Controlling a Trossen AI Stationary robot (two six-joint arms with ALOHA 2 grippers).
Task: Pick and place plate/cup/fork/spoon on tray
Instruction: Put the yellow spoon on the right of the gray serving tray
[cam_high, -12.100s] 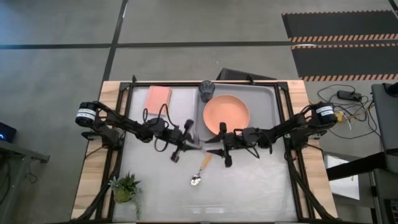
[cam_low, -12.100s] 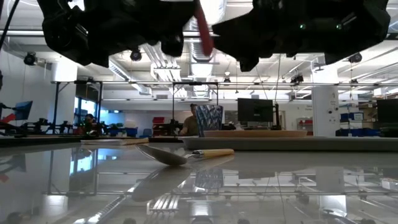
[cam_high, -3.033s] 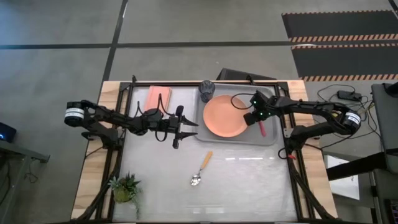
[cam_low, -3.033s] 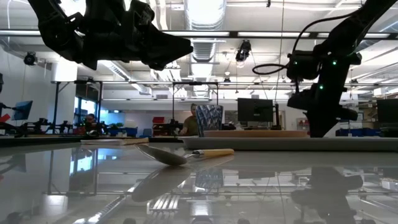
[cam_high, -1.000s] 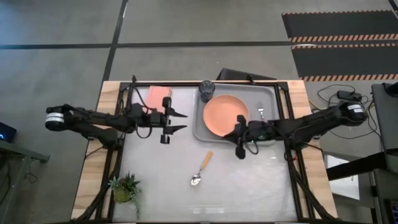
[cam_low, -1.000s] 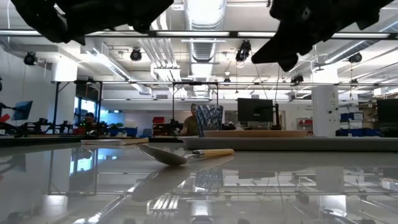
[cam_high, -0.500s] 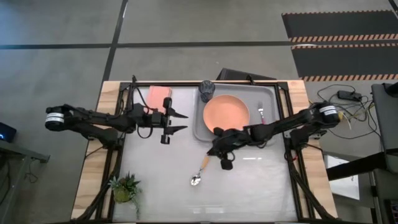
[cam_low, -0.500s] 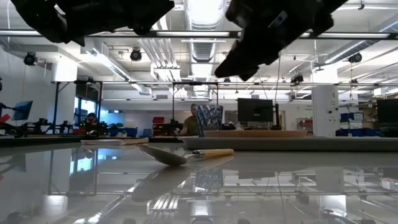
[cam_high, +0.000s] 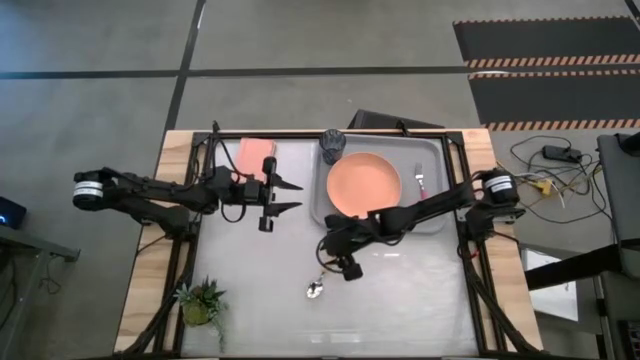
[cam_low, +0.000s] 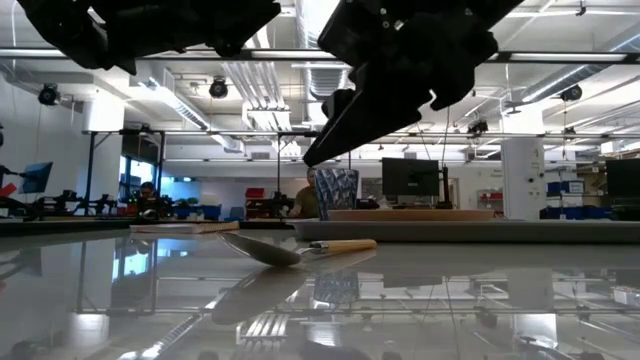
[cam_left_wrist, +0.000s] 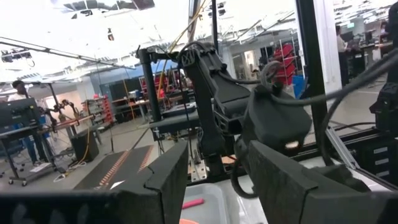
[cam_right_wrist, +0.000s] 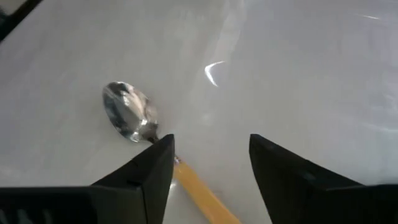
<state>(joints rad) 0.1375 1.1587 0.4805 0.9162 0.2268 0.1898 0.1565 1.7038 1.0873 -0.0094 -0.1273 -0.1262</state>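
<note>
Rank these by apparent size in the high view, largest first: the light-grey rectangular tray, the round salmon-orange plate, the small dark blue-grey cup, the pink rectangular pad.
1. Light-grey rectangular tray
2. Round salmon-orange plate
3. Pink rectangular pad, partly hidden by the left arm
4. Small dark blue-grey cup

A flat pink rectangular pad (cam_high: 254, 154) lies near the far-left corner of the glossy white worktop (cam_high: 420, 300), a small potted green plant (cam_high: 201, 303) stands near its front-left corner, and cables (cam_high: 556, 170) trail across the floor beside it.
</note>
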